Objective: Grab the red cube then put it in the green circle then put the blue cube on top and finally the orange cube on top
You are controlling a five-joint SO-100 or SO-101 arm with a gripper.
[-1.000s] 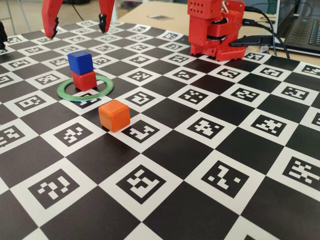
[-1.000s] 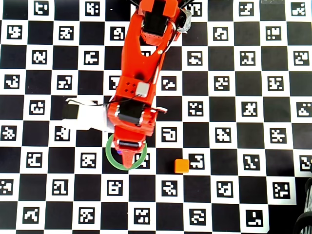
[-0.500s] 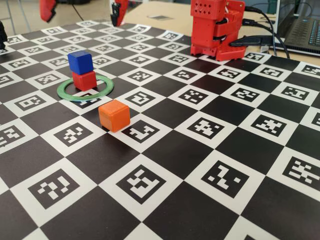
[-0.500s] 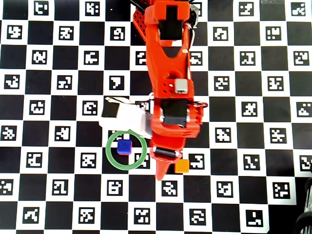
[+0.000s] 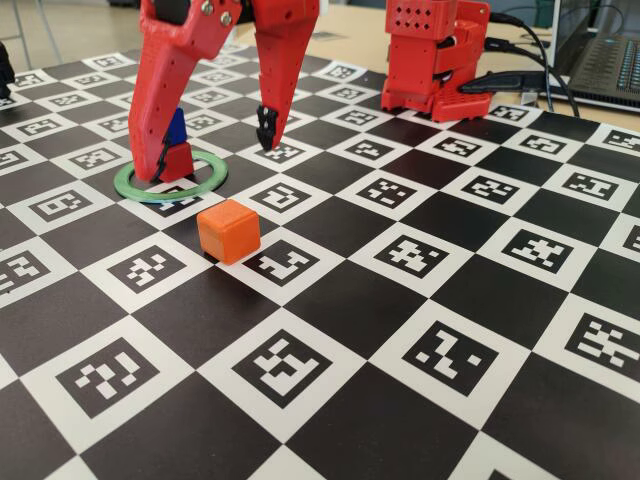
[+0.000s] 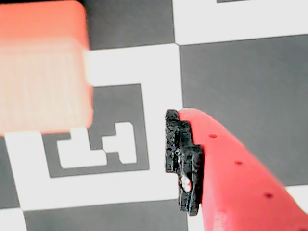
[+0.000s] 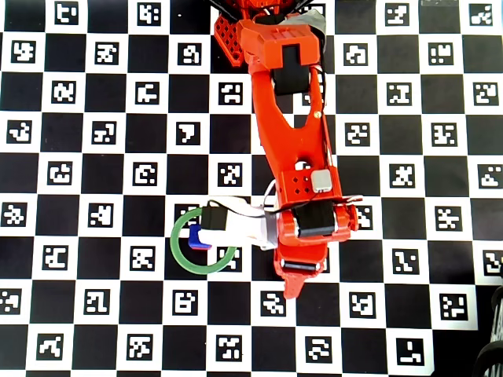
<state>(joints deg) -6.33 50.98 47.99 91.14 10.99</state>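
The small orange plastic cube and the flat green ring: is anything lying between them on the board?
Nothing: in the fixed view only bare checkered board separates the small orange plastic cube from the flat green ring.

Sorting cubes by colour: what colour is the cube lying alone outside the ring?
Bright orange: the orange cube, clearest in the fixed view.

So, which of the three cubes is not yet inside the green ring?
The orange cube. It sits alone on the board outside the green ring, while the blue cube rests on the red cube inside it.
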